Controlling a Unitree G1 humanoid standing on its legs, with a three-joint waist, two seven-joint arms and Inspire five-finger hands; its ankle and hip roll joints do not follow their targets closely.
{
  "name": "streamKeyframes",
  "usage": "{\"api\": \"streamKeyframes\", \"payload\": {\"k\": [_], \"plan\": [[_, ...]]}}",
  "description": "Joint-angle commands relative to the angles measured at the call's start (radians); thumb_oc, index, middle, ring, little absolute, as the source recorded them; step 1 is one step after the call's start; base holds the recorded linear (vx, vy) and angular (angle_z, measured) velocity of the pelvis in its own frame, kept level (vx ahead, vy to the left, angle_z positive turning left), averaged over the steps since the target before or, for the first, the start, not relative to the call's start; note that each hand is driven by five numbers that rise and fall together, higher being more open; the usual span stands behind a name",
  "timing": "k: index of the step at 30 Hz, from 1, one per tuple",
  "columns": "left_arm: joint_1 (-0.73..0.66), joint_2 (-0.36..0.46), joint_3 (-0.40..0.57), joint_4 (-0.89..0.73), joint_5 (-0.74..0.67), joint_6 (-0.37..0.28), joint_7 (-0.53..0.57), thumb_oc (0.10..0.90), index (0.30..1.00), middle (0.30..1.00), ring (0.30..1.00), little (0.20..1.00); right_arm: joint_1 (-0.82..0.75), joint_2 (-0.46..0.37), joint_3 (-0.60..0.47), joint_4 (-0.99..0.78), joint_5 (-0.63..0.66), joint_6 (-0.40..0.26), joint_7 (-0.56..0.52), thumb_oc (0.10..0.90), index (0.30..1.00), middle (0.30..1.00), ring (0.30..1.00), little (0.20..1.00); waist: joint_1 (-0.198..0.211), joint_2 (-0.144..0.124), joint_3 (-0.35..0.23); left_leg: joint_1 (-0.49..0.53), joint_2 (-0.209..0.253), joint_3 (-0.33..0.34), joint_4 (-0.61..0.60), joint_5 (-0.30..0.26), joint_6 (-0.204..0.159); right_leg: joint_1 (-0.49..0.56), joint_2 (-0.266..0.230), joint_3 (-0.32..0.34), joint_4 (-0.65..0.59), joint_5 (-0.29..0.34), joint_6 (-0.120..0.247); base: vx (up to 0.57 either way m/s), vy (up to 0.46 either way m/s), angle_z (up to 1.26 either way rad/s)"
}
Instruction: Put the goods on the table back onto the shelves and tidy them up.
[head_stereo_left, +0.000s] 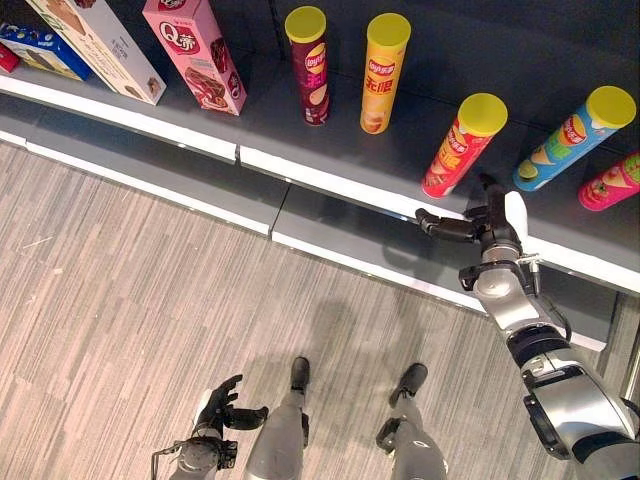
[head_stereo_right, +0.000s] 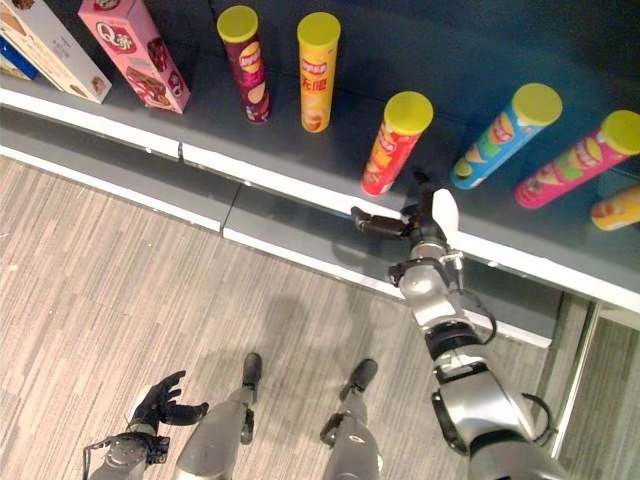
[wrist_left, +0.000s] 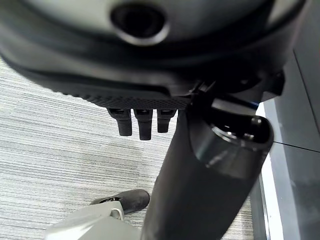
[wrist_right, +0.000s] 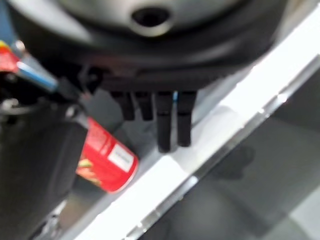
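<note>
Mid-right of the frame, the right robot hand (head_stereo_left: 492, 232) hovers open-fingered at the shelf (head_stereo_left: 330, 186) edge beside the red crisp can (head_stereo_left: 463, 144); straightening it seems next. The left robot hand (head_stereo_left: 222, 405) hangs open, lower left.

Dark shelf (head_stereo_left: 300, 120) w/ white edge; chip cans (head_stereo_left: 383, 70), boxes (head_stereo_left: 195, 52) standing.

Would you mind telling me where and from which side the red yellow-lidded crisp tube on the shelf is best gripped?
Judging by its pose, grip the red yellow-lidded crisp tube around its mid-body, coming from the shelf's front edge. It stands upright, with open gaps either side, and the right robot hand is open just in front.
</note>
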Motion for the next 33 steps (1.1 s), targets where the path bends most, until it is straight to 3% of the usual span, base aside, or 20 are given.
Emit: {"api": "streamKeyframes", "payload": {"k": [1,8,13,17,24,33], "plan": [[0.018,0.042,-0.039,-0.011,-0.03,-0.04,0.03,0.8,0.9,0.9,0.9,0.9,-0.107,-0.032,0.047,-0.021,0.003,-0.055,-0.019,0.8,0.9,0.9,0.9,0.9,0.042,0.03,-0.034,-0.008,0.003,-0.137,-0.11,0.04,0.016,0.047,-0.069,0.029,0.168,-0.16,0.114,0.0,0.0,0.0],[0.018,0.032,-0.037,-0.004,-0.03,-0.042,0.045,0.8,0.9,0.9,0.9,0.9,-0.106,-0.023,0.07,-0.044,-0.063,-0.047,-0.058,0.8,0.9,0.9,0.9,0.9,0.033,0.016,-0.032,-0.012,0.01,-0.139,-0.11,0.037,0.014,0.041,-0.06,0.035,0.176,-0.169,0.109,0.0,0.0,0.0],[0.01,0.019,-0.017,0.01,-0.02,-0.039,0.057,0.8,0.9,0.9,0.9,0.9,-0.035,-0.042,0.063,-0.178,-0.131,-0.042,-0.065,0.8,0.9,0.9,0.9,0.9,0.012,-0.002,-0.03,-0.006,0.015,-0.126,-0.11,0.032,0.014,0.032,-0.056,0.046,0.176,-0.167,0.108,0.0,-0.002,-0.01],[0.019,0.008,0.008,0.001,-0.008,-0.037,0.057,0.8,0.9,0.9,0.9,0.9,0.076,-0.086,0.075,-0.323,-0.281,-0.023,-0.035,0.8,0.9,0.9,0.9,0.9,-0.011,-0.023,-0.026,-0.005,0.023,-0.118,-0.11,0.028,0.013,0.026,-0.05,0.053,0.171,-0.165,0.109,-0.02,-0.018,-0.02],[0.025,0.009,0.007,0.007,0.007,-0.05,0.056,0.8,0.9,0.9,0.9,0.9,0.07,-0.108,0.125,-0.29,-0.392,-0.008,-0.034,0.8,0.9,0.9,0.9,0.9,-0.009,-0.03,-0.024,-0.014,0.03,-0.121,-0.11,0.034,0.007,0.022,-0.048,0.05,0.171,-0.165,0.108,-0.02,-0.018,-0.03],[0.025,0.024,-0.004,0.001,-0.008,-0.056,0.054,0.8,0.9,0.9,0.9,0.9,-0.051,-0.114,0.177,-0.21,-0.396,0.006,-0.049,0.8,0.9,0.9,0.9,0.9,0.01,-0.028,-0.023,-0.027,0.029,-0.135,-0.11,0.04,0.002,0.022,-0.042,0.033,0.17,-0.166,0.106,-0.01,-0.014,0.04]]}}
